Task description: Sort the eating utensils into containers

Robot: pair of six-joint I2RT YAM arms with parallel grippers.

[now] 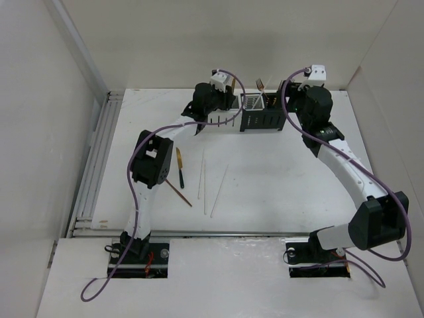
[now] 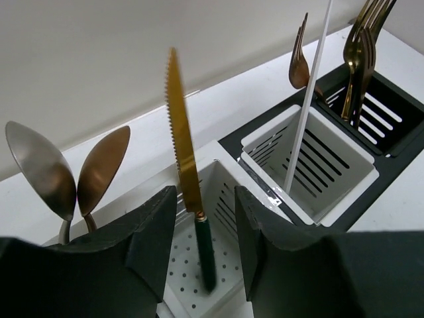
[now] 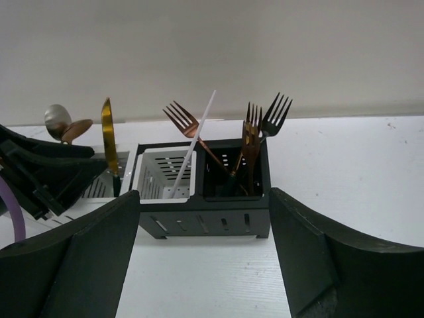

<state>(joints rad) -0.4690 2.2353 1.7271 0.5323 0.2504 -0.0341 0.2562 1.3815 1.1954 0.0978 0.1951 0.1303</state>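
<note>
Left gripper [image 2: 204, 218], jaws slightly apart around a gold knife [image 2: 180, 139] upright in a white container [image 2: 182, 268]; right gripper [image 3: 204, 199] wide, empty. Knife likely stiff, slick — grasp its dark handle.

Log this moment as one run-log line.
left gripper: open, gold knife between fingers, standing in white compartment | right gripper: open, empty | unsorted: second knife, copper utensil, white chopsticks

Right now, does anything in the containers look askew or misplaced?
One copper fork leans out of the black compartment, its head over the neighbouring white compartment, where a white chopstick stands tilted. The gold knife stands nearly upright between the parted fingers of the left gripper. Nothing spilled or damaged.
</note>
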